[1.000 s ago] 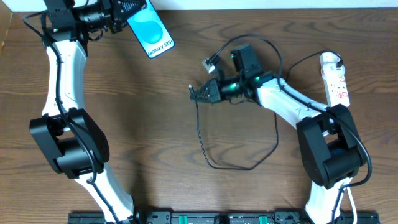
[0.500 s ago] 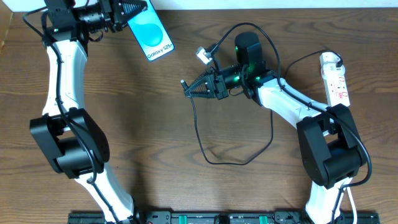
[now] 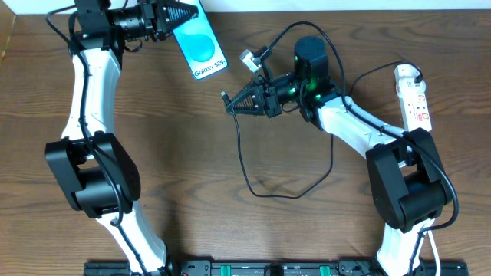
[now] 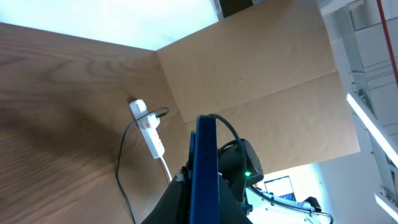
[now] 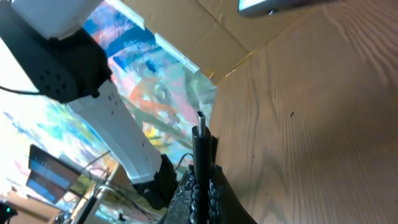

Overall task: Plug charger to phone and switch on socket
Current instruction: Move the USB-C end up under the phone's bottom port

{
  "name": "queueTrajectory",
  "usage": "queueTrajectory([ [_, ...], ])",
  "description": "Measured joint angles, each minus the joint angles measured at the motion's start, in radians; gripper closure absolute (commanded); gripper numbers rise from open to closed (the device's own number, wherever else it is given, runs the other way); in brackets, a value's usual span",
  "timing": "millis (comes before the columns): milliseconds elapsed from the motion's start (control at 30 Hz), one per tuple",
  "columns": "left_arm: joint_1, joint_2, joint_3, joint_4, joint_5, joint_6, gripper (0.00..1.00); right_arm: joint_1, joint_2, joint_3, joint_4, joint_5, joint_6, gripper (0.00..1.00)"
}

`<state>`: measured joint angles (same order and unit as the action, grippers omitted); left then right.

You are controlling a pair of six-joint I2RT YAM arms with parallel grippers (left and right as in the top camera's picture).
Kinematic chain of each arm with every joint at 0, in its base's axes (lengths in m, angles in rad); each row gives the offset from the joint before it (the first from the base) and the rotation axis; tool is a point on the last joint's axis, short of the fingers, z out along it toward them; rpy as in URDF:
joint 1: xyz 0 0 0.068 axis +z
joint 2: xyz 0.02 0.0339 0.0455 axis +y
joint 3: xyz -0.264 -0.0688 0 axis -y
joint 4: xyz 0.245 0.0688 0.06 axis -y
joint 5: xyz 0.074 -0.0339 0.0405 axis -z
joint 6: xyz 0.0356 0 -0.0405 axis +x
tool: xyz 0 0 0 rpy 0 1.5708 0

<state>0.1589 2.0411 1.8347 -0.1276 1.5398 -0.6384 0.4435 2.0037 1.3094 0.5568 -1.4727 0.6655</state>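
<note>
One phone (image 3: 203,47) held by left gripper (image 3: 184,13), one charger (image 3: 239,146) by right gripper (image 3: 232,106), one socket (image 3: 413,96).

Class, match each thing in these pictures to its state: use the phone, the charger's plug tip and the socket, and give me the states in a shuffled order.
Things:
1. phone
2. charger plug tip
3. socket

States:
a. lies on the table by the right arm, ungripped
b. clamped in the jaws of the left gripper
c. clamped in the jaws of the right gripper

Pairs: 1-b, 2-c, 3-a
</note>
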Motion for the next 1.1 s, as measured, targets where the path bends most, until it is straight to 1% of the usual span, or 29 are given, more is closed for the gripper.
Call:
queueTrajectory([
  [367,0.001,0.000,0.000,0.000,-0.001,0.008,0.93,0.002,0.000,0.000,0.031,0.127,0.110,0.99],
  [633,-0.018,0.000,0.000,0.000,-0.001,0.008,0.92,0.005,0.000,0.000,0.084,0.158,0.158,0.99],
  [1100,-0.026,0.000,0.000,0.000,0.000,0.008,0.92,0.005,0.000,0.000,0.088,0.168,0.176,0.99],
])
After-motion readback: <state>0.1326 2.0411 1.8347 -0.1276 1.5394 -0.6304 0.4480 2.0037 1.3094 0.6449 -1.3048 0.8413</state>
